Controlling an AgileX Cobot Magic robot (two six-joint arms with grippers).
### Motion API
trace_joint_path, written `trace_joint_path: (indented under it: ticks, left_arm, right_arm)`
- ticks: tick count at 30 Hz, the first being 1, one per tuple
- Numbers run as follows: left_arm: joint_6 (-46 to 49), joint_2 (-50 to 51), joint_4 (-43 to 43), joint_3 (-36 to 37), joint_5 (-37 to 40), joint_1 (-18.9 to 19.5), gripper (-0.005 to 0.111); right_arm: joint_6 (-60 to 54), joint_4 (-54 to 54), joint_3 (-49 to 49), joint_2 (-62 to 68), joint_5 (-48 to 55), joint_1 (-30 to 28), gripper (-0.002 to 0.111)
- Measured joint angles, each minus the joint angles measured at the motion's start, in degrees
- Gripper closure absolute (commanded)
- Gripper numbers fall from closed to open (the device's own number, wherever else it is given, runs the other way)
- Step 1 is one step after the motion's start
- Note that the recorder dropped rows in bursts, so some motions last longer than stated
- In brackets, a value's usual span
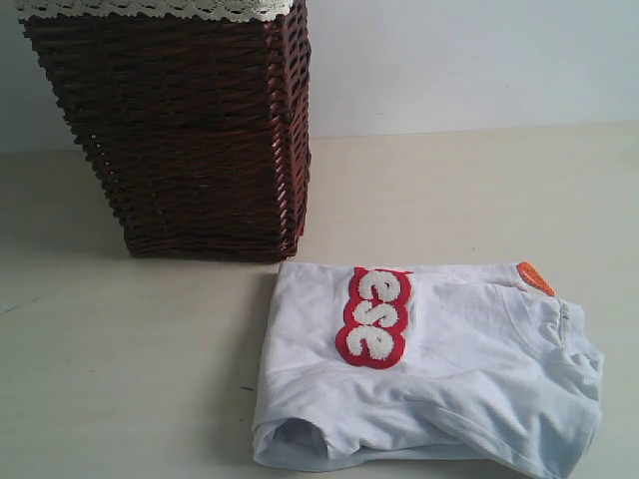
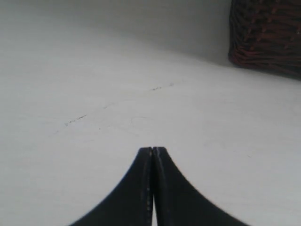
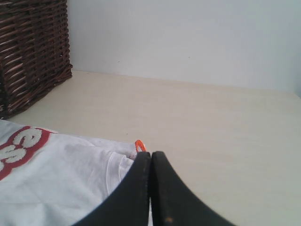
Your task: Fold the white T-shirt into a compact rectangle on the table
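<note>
The left gripper (image 2: 152, 153) has its two dark jaws pressed tight together with nothing between them. It hangs over a bare stretch of the pale cream table (image 1: 120, 349), where a faint line of dark specks (image 2: 75, 120) crosses the surface. A brown wicker basket (image 1: 200, 130) stands at the far left of the table against the pale wall (image 1: 469, 60), with white lace edging (image 1: 150, 8) along its rim.

The white T-shirt (image 1: 459, 369) lies on the table just in front of the basket and to its right, apart from it. It is folded into a rough, slightly lopsided rectangle. On its left part sits fuzzy white lettering (image 1: 374, 317) outlined in red. Only the letters "ese" show, turned sideways and cut off at the far fold. An open sleeve or hem gapes at the near left corner (image 1: 295, 439). The cloth is smooth across the middle and more rumpled and rounded along the right edge. The collar seam curves there, and a small orange neck tag (image 1: 534, 276) sticks out at the far right corner.

The right gripper (image 3: 151, 157) also has its jaws closed flat against each other, gripping nothing visible. Its tip hovers at the collar end of the shirt, with the orange tag just beyond it.
</note>
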Motion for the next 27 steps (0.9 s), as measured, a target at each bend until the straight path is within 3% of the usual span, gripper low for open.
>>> trace_joint_path:
  ticks: [16, 27]
  left_arm:
    - [0.0, -0.6, 0.0, 0.0, 0.3, 0.0, 0.107]
    - [1.47, -19.51, 6.41, 0.0, 4.18, 0.0, 0.107]
  right_arm:
    - [0.0, 0.0, 0.0, 0.0, 0.0, 0.0, 0.108]
    - [0.0, 0.0, 0.0, 0.0, 0.0, 0.0, 0.108]
